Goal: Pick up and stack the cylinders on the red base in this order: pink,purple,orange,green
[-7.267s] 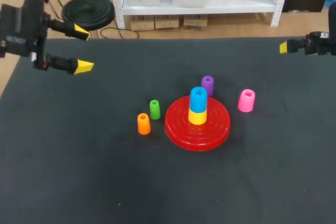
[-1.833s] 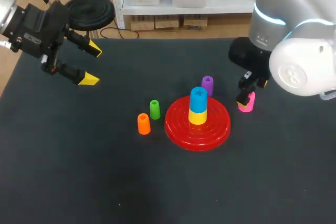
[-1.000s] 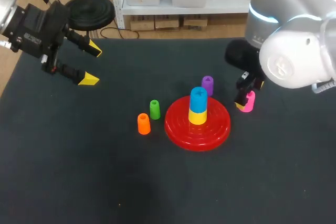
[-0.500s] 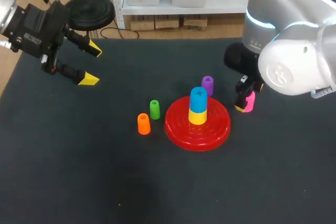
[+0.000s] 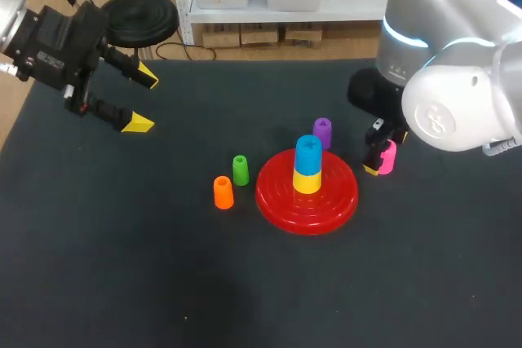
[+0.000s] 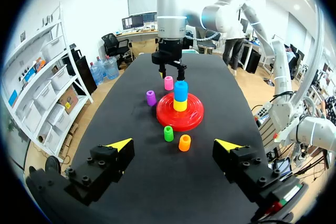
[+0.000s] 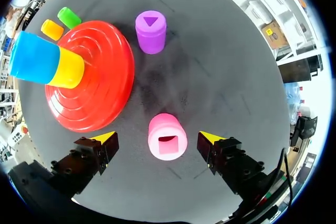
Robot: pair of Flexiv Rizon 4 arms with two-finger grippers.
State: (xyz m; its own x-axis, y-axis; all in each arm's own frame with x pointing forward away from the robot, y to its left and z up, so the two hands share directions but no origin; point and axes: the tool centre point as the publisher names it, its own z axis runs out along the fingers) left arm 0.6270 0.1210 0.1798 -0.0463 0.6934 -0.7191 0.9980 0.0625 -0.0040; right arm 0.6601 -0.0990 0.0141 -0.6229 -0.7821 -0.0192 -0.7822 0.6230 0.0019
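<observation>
The red base holds a yellow cylinder with a blue one on top. A pink cylinder stands upright on the table to the base's right. My right gripper hangs over it, open, one yellow tip on either side and clear of it. The purple cylinder stands behind the base. The green and orange cylinders stand left of it. My left gripper is open above the table's far left, holding nothing.
The black table reaches wide in front and to the left. My right arm's bulky white body hangs over the table's right part.
My right gripper has moved across and down over the pink cylinder. The left arm and all cylinders kept still.
</observation>
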